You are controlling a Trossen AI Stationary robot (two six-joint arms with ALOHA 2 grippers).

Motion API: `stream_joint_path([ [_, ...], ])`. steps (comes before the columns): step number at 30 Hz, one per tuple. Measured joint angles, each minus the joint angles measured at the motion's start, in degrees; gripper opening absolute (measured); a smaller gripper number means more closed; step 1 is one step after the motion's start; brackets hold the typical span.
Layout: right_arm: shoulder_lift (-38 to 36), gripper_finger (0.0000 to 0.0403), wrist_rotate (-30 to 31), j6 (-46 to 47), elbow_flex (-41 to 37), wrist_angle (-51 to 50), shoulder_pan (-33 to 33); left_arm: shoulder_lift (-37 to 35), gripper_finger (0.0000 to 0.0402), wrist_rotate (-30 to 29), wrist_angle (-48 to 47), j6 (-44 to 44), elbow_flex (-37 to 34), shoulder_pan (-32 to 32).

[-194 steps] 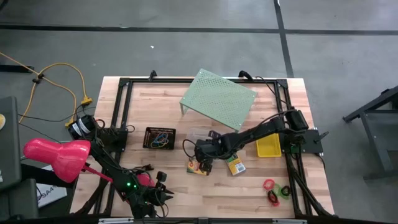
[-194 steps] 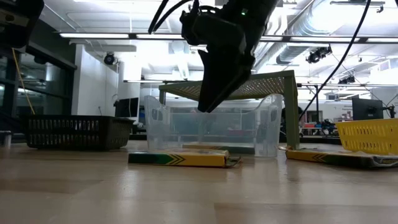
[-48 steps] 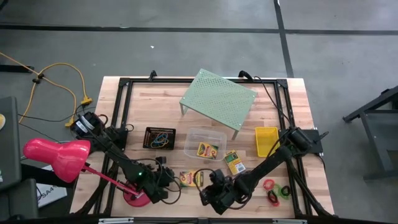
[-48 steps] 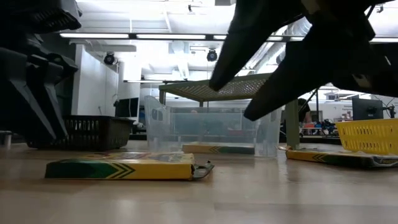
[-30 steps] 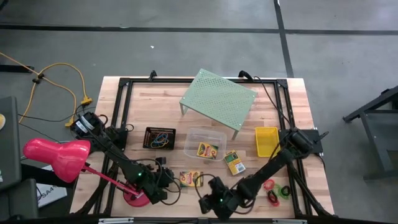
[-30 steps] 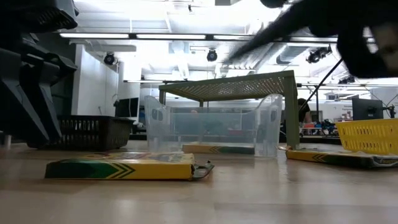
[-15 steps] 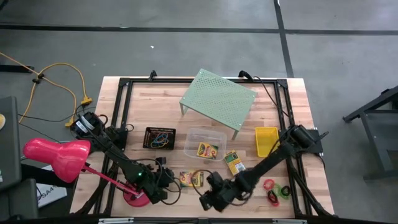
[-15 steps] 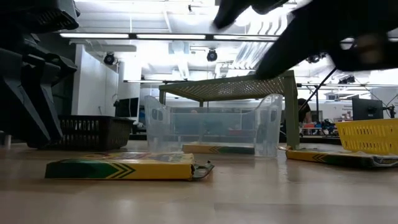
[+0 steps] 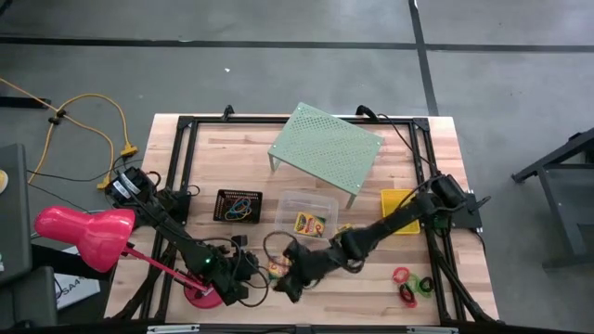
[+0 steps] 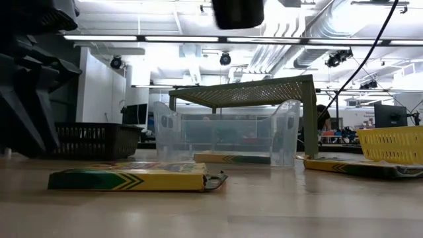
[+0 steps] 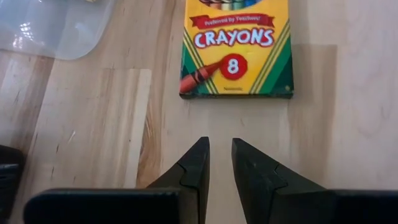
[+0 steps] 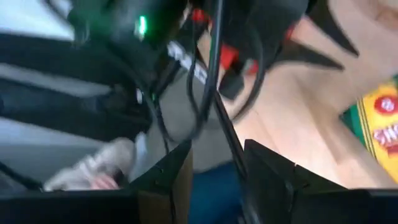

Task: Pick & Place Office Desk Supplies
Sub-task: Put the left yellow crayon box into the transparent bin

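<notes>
Left pincer (image 11: 216, 165) poised just short of a crayon box (image 11: 236, 46) near the counter's front edge, empty, its tips a narrow slit apart.

The right pincer (image 9: 283, 283) hangs over the same front stretch, fingers parted around nothing. The crayon box lies flat on pale wood (image 11: 87, 124): thin glossy card, light, likely slick on its printed face and easy to crush, so take it across its narrow width by the long edges. A second box lies in the clear tub (image 9: 307, 214), a smooth rigid plastic one; rubber bands fill the black mesh tray (image 9: 238, 205).
</notes>
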Motion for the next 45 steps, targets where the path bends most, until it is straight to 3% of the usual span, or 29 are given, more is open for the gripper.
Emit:
stream_joint_path([
  [2,0.0,0.0133,2.22,-0.41,0.0,-3.04,1.95,0.0,0.0063,0.0,0.02,-0.02,0.0,-0.57],
  [4,0.0,0.0133,8.51,2.09,-0.56,-6.66,4.28,0.0,0.0063,0.02,0.02,-0.02,0.0,-1.29],
  [8,-1.3,0.0133,18.24,13.9,-7.89,-7.51,8.09,0.0,0.0063,0.0,0.04,-0.04,0.0,-2.27],
  [13,-3.57,0.0133,27.07,23.38,-18.79,1.22,10.98,0.0,0.0063,-0.25,0.38,0.0,0.0,-1.85],
  [16,-4.03,0.0133,27.61,23.78,-22.56,9.15,10.53,0.0,0.0063,-0.33,0.56,-0.02,0.0,-1.14],
  [21,-3.46,0.0133,27.79,26.37,-24.87,12.44,9.25,0.0,0.0063,-0.32,0.62,-0.09,0.0,-0.52],
  [38,-3.21,0.0133,24.25,40.76,-25.03,6.01,7.54,0.0,0.0063,-1.09,0.69,0.47,0.0,0.93],
  [45,-3.21,0.0133,21.64,42.19,-25.03,3.94,6.77,0.01,0.0063,0.55,3.73,4.73,0.02,2.59],
])
